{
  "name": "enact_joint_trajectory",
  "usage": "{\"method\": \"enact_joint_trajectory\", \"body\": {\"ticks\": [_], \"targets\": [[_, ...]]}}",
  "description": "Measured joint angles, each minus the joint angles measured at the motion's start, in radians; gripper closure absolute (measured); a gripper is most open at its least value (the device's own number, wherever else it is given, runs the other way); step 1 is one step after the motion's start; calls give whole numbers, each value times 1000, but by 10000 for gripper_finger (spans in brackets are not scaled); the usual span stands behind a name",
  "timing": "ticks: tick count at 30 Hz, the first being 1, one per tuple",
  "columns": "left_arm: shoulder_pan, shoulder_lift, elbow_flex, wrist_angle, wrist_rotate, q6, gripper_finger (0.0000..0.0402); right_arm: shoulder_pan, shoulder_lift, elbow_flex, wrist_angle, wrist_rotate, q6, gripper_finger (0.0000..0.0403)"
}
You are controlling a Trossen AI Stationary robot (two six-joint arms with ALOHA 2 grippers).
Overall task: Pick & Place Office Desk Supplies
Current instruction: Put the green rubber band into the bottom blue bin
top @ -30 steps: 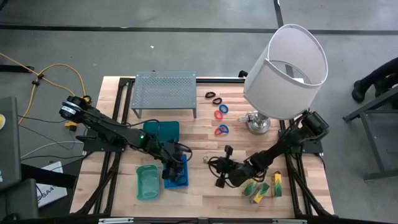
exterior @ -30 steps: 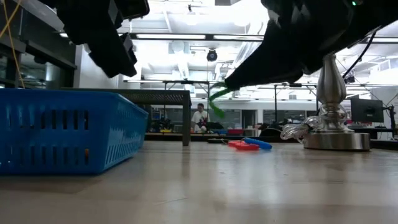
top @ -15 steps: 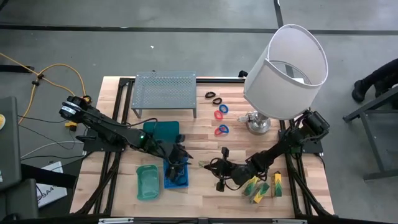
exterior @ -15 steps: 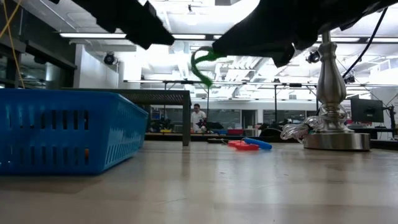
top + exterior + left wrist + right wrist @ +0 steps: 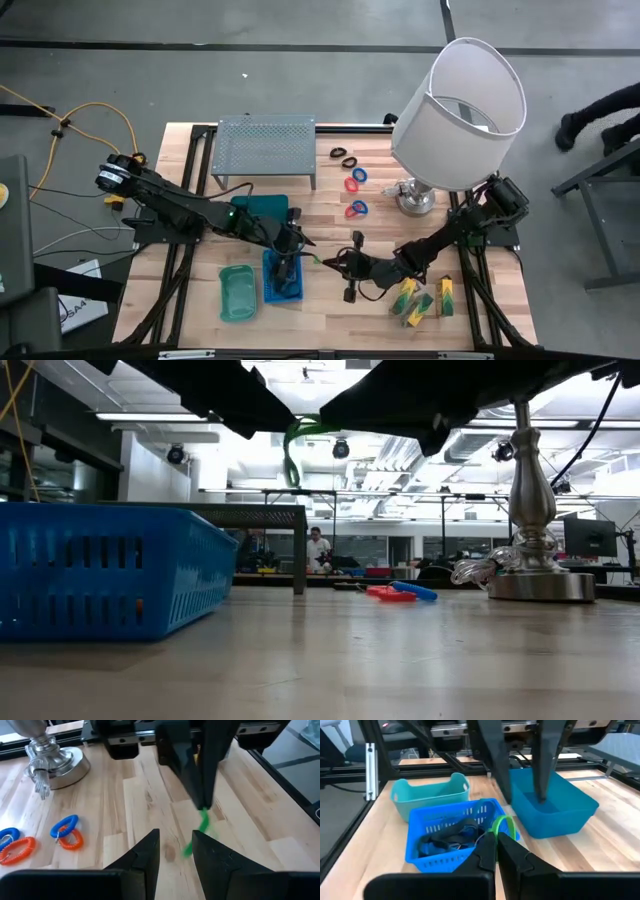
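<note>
A thin green band (image 5: 201, 822) hangs in the air over the table's middle, with my right gripper (image 5: 333, 262) shut on it. The right wrist view shows it as a small loop (image 5: 504, 826) just past that gripper (image 5: 496, 836). My left gripper (image 5: 175, 837) faces it from the left, open, and the band's lower end (image 5: 187, 851) hangs just ahead of its gap. I cannot tell whether they touch. Below them stands a blue basket (image 5: 452, 837) with black items inside. My right gripper pinches the green band's upper end (image 5: 203, 811) between its two shut fingertips. The fingers come from the table's right, slanting slightly down. The band hangs slack below them (image 5: 292, 448), lifted clear of the table and the basket.
A teal tray (image 5: 238, 292) and a darker blue bin (image 5: 262, 210) flank the basket. Red and blue rings (image 5: 356, 209) and black loops (image 5: 343, 156) lie mid-table, yellow-green packets (image 5: 420, 300) near right. The lamp (image 5: 460, 110) and grey rack (image 5: 265, 145) stand at the back.
My right gripper has risen and gone toward the table's left with the green band, which stays hanging clear of the table. My left gripper has rolled about its wrist and shifted a little toward the right gripper, its fingers still apart.
</note>
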Motion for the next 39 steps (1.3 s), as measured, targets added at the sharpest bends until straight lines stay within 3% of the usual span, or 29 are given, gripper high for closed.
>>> {"method": "enact_joint_trajectory", "body": {"ticks": [39], "targets": [[-1, 0, 0, 23, 19, 82, 293, -31, 0, 0, 119, -30, -101, 400]]}}
